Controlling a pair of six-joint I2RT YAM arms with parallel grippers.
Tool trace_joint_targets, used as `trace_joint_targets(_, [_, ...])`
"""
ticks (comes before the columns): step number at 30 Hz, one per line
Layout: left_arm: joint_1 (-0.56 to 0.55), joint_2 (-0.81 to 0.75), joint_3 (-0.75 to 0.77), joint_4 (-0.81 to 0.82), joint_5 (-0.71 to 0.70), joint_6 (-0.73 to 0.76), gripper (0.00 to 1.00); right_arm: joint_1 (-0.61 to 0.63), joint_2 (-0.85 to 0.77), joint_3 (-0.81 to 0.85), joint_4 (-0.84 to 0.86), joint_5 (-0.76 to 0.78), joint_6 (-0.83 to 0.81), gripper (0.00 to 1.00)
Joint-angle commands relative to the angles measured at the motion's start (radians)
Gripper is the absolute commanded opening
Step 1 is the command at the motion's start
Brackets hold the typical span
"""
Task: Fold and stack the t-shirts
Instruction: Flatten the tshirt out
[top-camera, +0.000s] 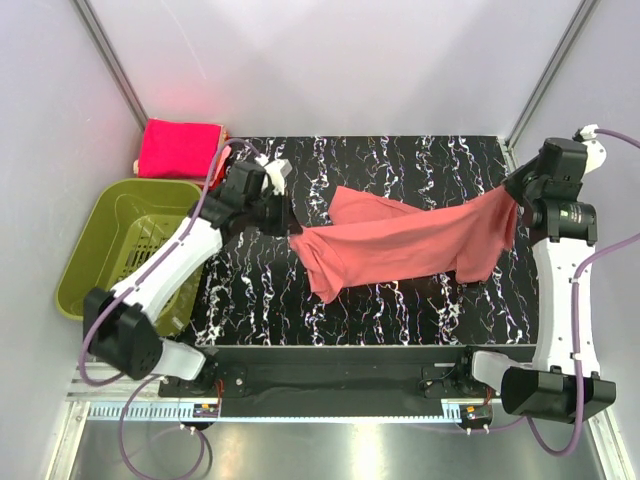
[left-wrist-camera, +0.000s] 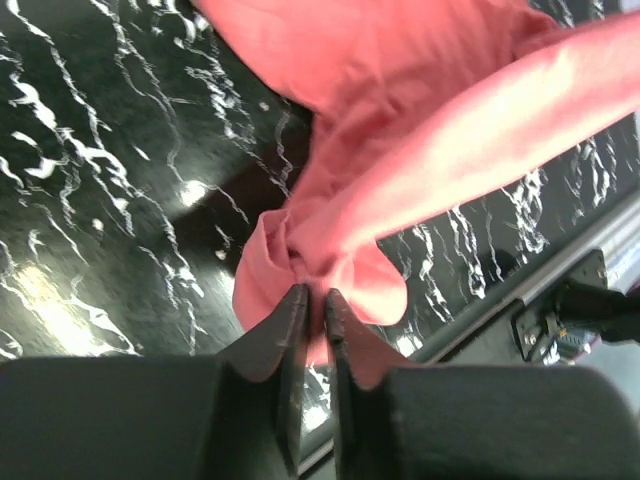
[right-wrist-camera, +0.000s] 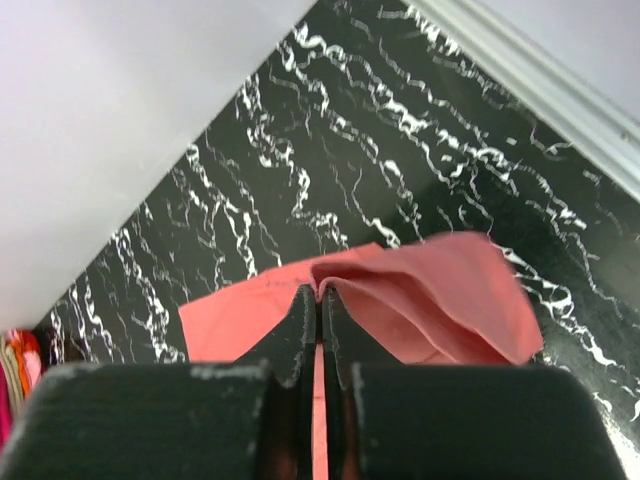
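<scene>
Top external view: the salmon t-shirt (top-camera: 400, 245) is stretched between the two hands over the black, white-veined worktop (top-camera: 400, 160). The left hand (top-camera: 290, 228) has one end of it and the right hand (top-camera: 512, 195) has the other, so the cloth runs from each hand toward the other. It widens and sags in the middle, and a loose flap droops below and just to the right of the left hand. Whether that lowest flap touches the worktop cannot be told from this view.

In the left wrist view, the left hand's jaws are drawn narrow, with a bunched knot of salmon cloth pinched between the tips. The rest of the shirt spreads away ahead of the fingers and up to their right, with the worktop below.

In the right wrist view, the right hand's jaws are also nearly together, clamped on a folded edge of the same shirt. A thin strip of salmon shows in the slot between them, and cloth fans out to both sides just past the tips.

The folded magenta t-shirt (top-camera: 180, 148) lies beyond the left hand, on its outer side, off the marbled surface. The olive-green basket (top-camera: 85, 260) sits further out on that side, beside the left arm and nearer the base than the folded shirt.
</scene>
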Motion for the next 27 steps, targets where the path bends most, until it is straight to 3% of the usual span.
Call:
trace_joint_targets(1, [0.034, 0.035, 0.123, 0.045, 0.049, 0.032, 0.11, 0.000, -0.015, -0.013, 0.063, -0.046, 0.002, 0.00])
trace_joint_targets(5, [0.044, 0.087, 0.295, 0.062, 0.063, 0.056, 0.00, 0.000, 0.033, 0.068, 0.144, -0.033, -0.046, 0.00])
trace_joint_targets(7, [0.064, 0.113, 0.422, 0.104, 0.072, 0.040, 0.00, 0.000, 0.115, 0.140, 0.171, -0.020, -0.052, 0.00])
trace_joint_targets(11, [0.107, 0.202, 0.582, 0.156, 0.172, -0.037, 0.00, 0.000, 0.278, 0.443, 0.099, -0.113, -0.061, 0.00])
trace_joint_targets(12, [0.102, 0.214, 0.588, 0.157, 0.202, -0.043, 0.05, 0.000, 0.286, 0.470, 0.085, -0.143, -0.058, 0.00])
trace_joint_targets(13, [0.096, 0.228, 0.561, 0.162, 0.219, -0.049, 0.23, 0.000, 0.286, 0.471, 0.073, -0.185, -0.044, 0.00])
trace_joint_targets(17, [-0.002, 0.233, 0.374, 0.206, 0.184, -0.035, 0.51, 0.000, 0.193, 0.293, 0.076, -0.245, -0.006, 0.00])
trace_joint_targets(21, [-0.135, 0.268, 0.197, 0.318, 0.140, -0.055, 0.56, 0.000, 0.107, 0.115, 0.088, -0.253, 0.008, 0.00])
trace_joint_targets(23, [-0.209, 0.333, 0.188, 0.320, 0.092, -0.046, 0.57, 0.000, 0.064, 0.043, 0.094, -0.269, 0.015, 0.00])
trace_joint_targets(27, [-0.240, 0.470, 0.228, 0.311, 0.031, -0.069, 0.60, 0.000, -0.009, -0.068, 0.119, -0.323, 0.049, 0.00])
